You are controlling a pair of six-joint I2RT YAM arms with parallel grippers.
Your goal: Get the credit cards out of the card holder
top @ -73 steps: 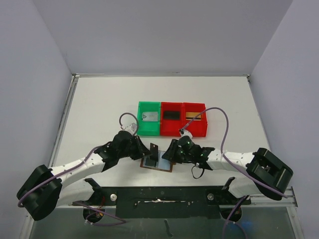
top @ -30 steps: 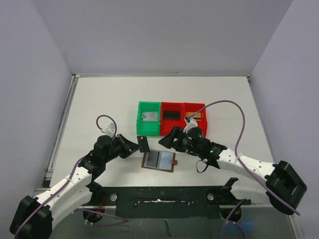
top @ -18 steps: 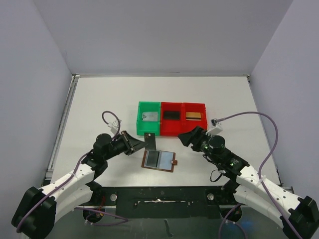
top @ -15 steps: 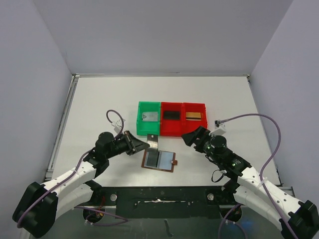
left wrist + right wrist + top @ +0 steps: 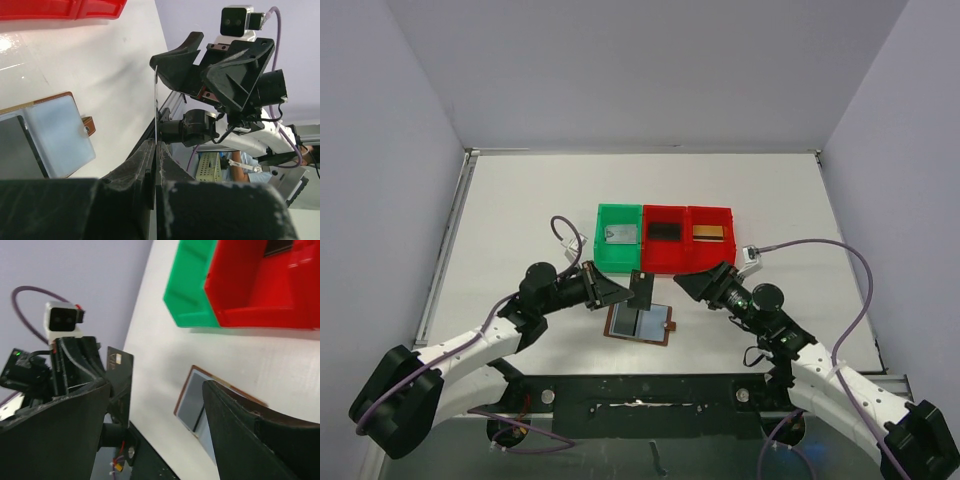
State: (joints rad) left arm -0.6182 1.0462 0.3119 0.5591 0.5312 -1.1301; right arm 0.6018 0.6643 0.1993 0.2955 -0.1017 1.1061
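Note:
The brown card holder [image 5: 640, 322] lies open on the table, its pale blue-grey panels up. My left gripper [image 5: 620, 292] is shut on a black credit card [image 5: 642, 289] and holds it upright in the air just above the holder's far edge. In the left wrist view the card [image 5: 156, 102] shows edge-on, clamped in the gripper [image 5: 156, 147], with the holder [image 5: 50, 130] below left. My right gripper [image 5: 688, 284] is open and empty, just right of the card. The right wrist view shows the card [image 5: 120, 372] between its spread fingers [image 5: 50, 440] and the holder [image 5: 192, 402] below.
A green bin [image 5: 618, 256] with a silver-grey card, a red bin [image 5: 665, 260] with a black card and a red bin [image 5: 712, 262] with a gold card stand in a row just behind the holder. The bins also show in the right wrist view [image 5: 190, 300].
My left gripper has carried the black card up and to the right, off the holder. My right arm pulled back to the right, then turned its open gripper towards the card.

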